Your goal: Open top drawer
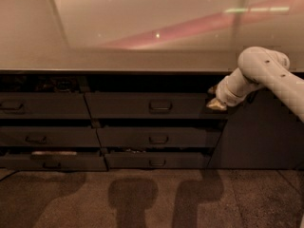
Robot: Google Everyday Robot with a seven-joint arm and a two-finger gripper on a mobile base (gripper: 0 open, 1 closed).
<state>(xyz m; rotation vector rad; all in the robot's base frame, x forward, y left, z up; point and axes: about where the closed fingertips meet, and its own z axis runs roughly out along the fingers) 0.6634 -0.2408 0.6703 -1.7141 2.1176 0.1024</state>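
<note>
Here, six drawer fronts (47, 137) — claw (216, 103) at top drawer (123, 106), right end — grip unclear.

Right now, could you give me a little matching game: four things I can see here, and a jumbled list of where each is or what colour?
1 gripper
2 loop handle
3 countertop
4 robot arm

A pale, glossy, across the top of the view
B white, at the right edge
C at the right end of the top drawer
D centre of the top drawer's front

Pairs: 1-C, 2-D, 3-A, 4-B
</note>
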